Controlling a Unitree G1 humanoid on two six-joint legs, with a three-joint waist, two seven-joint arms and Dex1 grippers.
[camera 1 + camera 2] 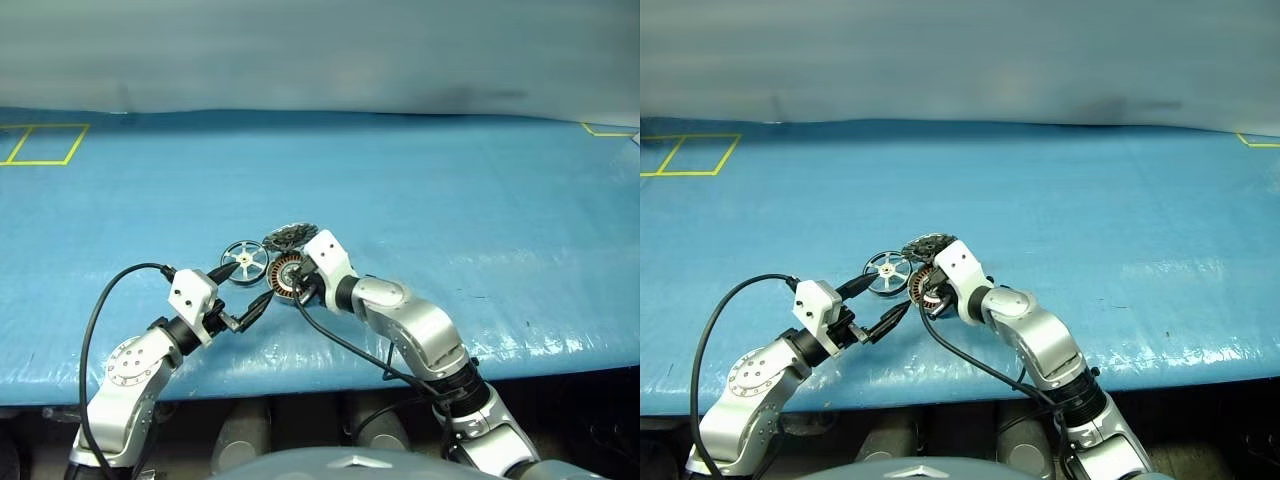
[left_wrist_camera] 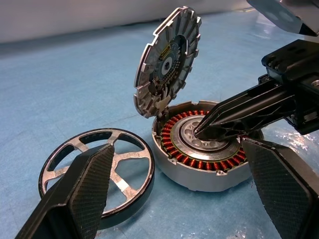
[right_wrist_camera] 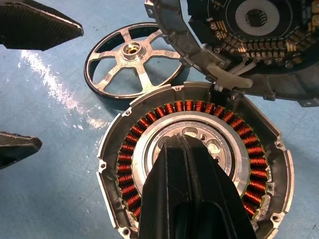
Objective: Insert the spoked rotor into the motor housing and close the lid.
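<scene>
The spoked rotor (image 3: 130,64), a flat silver wheel, lies on the blue mat right beside the motor housing (image 3: 114,149). The housing is a grey cup with a ring of copper windings. Its lid (image 2: 167,62) stands open on the far rim, toothed underside showing. My right gripper (image 3: 182,142) is shut, and its tip rests in the housing's centre with nothing held. My left gripper (image 2: 178,146) is open and empty just in front of both parts, one finger (image 2: 84,189) near the rotor and the other beside the housing.
The blue mat (image 1: 450,200) covers the whole table, with yellow tape squares (image 1: 40,145) at the far left and a yellow corner (image 1: 605,130) at the far right. The table's front edge runs just below my arms. A black cable (image 1: 340,345) hangs from the right wrist.
</scene>
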